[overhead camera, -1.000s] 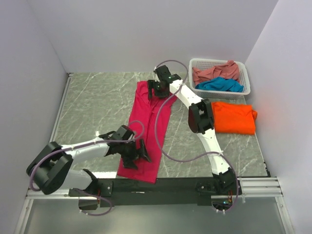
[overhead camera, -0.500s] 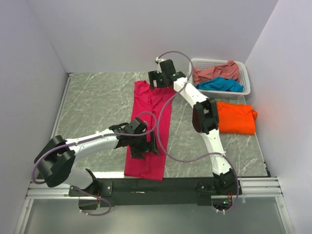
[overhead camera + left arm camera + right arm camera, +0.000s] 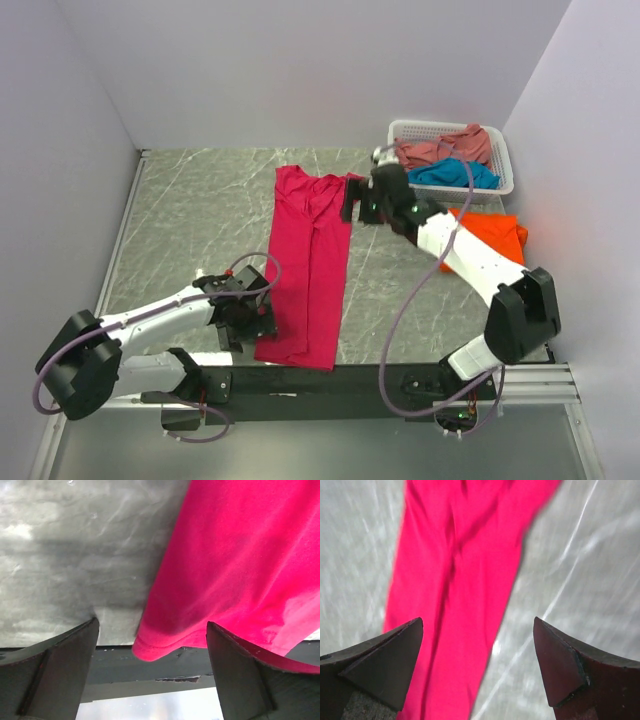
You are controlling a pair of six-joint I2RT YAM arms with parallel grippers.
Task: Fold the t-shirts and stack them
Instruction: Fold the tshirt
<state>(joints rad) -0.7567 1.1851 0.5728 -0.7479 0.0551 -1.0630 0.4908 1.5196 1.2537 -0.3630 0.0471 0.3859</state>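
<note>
The magenta-pink t-shirt [image 3: 310,265] lies folded into a long strip down the middle of the table. My left gripper [image 3: 250,318] is open and empty beside the strip's near left corner, whose hem [image 3: 165,647] shows between its fingers. My right gripper [image 3: 352,205] is open and empty above the strip's far right edge [image 3: 470,605]. The bright orange t-shirt [image 3: 485,242] lies folded at the right, partly under my right arm. The teal-blue t-shirt [image 3: 452,174] and the dusty salmon-pink t-shirt [image 3: 445,148] lie crumpled in the basket.
The white lattice basket [image 3: 500,150] stands at the far right corner. White walls close the far side and both sides. The black rail [image 3: 330,380] runs along the table's near edge, just below the shirt's hem.
Both grippers have let go of the magenta shirt. My left gripper drew back left off the near end. My right arm swung right and its gripper moved nearer, off the far end.
</note>
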